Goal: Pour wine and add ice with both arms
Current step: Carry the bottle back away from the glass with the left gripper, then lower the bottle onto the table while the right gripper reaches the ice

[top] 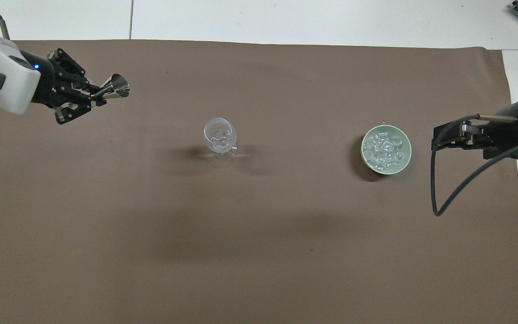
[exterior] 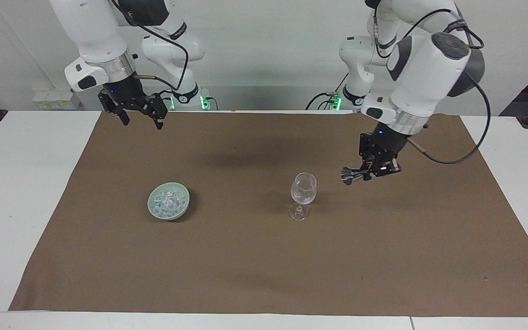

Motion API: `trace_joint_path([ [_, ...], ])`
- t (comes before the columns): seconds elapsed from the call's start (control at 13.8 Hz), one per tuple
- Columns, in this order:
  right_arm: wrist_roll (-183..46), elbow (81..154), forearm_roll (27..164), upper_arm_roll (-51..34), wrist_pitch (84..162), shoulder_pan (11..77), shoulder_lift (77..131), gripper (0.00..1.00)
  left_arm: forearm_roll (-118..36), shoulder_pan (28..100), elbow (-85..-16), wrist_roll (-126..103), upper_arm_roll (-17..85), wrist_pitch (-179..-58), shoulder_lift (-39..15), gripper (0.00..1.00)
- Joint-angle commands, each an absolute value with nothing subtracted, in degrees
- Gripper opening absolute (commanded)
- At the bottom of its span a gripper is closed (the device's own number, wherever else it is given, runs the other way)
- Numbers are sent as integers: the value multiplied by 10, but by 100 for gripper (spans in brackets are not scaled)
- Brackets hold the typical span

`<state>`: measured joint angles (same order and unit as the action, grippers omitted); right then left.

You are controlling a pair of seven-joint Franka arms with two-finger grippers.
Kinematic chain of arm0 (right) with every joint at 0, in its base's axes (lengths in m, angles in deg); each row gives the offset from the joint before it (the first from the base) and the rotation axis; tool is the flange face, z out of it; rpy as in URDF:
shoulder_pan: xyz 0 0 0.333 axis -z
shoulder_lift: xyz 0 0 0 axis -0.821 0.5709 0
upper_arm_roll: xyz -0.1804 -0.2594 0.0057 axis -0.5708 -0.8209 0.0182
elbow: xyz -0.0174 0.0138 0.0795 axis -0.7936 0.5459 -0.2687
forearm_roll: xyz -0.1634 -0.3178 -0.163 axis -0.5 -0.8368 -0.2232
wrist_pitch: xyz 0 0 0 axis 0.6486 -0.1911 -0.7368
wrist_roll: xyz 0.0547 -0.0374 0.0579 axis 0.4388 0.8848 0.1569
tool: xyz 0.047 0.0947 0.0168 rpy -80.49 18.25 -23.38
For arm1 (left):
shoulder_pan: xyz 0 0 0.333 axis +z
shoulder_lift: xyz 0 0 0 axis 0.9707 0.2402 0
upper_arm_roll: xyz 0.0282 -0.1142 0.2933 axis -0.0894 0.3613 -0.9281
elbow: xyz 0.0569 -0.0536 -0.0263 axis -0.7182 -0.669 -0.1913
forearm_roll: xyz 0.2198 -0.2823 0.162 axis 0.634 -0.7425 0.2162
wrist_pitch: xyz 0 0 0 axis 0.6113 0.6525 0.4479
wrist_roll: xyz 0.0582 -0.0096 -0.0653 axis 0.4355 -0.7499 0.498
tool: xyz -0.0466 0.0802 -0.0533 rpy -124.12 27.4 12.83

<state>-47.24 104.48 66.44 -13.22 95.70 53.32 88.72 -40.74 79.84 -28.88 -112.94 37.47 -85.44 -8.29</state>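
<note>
One brown mat [exterior: 264, 256] underlies glass [exterior: 303, 195] and bowl [exterior: 168, 207].

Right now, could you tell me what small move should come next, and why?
Probably the left gripper should lower the metal jigger to the mat to set it down: the right gripper hangs open above the mat's edge nearest the robots, while the left gripper, shut on the metal jigger, is clear of the wine glass.
</note>
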Motion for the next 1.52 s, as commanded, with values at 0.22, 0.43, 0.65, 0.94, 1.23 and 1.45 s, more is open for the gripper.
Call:
trace_joint_path([
  [0.22,-513,1043,632,-126,957,531,885,100,-576,934,-322,-1358,382,-763,-32,0],
  [0.43,-510,1048,634,-126,954,531,881,100,-675,1009,-338,-1498,381,-703,17,0],
  [0.65,-510,1049,640,-126,955,532,880,100,-754,1070,-362,-1569,386,-642,90,0],
  [0.94,-510,1053,641,-126,956,533,879,100,-810,1091,-383,-1612,387,-593,143,0],
  [1.23,-511,1054,641,-126,969,537,886,100,-841,1090,-396,-1652,389,-588,189,0],
  [1.45,-511,1055,641,-126,1020,537,925,100,-840,1093,-392,-1670,397,-587,223,0],
])
